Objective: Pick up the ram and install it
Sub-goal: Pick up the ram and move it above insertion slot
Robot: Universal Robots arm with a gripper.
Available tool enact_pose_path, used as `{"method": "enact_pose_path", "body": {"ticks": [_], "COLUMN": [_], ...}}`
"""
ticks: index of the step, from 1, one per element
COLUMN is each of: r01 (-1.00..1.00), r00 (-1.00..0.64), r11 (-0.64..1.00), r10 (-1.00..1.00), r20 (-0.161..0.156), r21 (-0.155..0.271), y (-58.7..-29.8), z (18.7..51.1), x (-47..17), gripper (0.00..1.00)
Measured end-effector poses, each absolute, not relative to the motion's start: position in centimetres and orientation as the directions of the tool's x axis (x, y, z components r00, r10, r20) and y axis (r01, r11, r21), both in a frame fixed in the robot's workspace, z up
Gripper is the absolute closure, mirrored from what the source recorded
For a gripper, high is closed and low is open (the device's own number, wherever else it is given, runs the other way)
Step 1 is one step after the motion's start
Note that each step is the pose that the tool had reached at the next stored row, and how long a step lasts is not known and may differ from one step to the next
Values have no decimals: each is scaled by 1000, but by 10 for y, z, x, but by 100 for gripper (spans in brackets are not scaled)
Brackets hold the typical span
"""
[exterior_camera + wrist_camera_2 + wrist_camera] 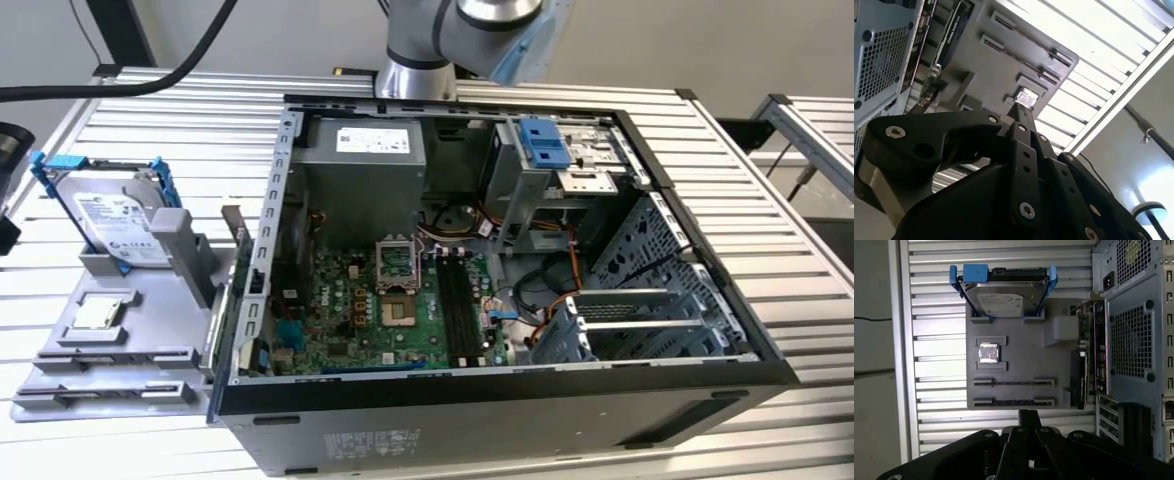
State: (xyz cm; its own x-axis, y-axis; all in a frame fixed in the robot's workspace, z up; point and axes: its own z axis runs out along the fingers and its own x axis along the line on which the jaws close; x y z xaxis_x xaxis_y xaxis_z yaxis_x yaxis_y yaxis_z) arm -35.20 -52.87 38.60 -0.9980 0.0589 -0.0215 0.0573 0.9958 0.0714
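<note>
Watching remotely, I saw the gripper clenched on nothing above the grey tray beside the computer case.

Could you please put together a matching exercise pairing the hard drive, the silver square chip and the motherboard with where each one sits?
Things:
1. hard drive
2. silver square chip
3. motherboard

Places:
A. inside the open computer case
B. lying flat in a recess of the grey tray
C. held in a blue bracket on that tray

Pairs: 1-C, 2-B, 3-A.
</note>
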Motion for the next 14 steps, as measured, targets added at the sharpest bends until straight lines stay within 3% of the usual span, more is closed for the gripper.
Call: {"method": "enact_pose_path", "body": {"ticks": [14], "r01": [57], "r00": [-998], "r11": [996], "r10": [59], "r20": [-19], "r21": [71], "y": [-529], "z": [386], "x": [-353], "gripper": [100]}}
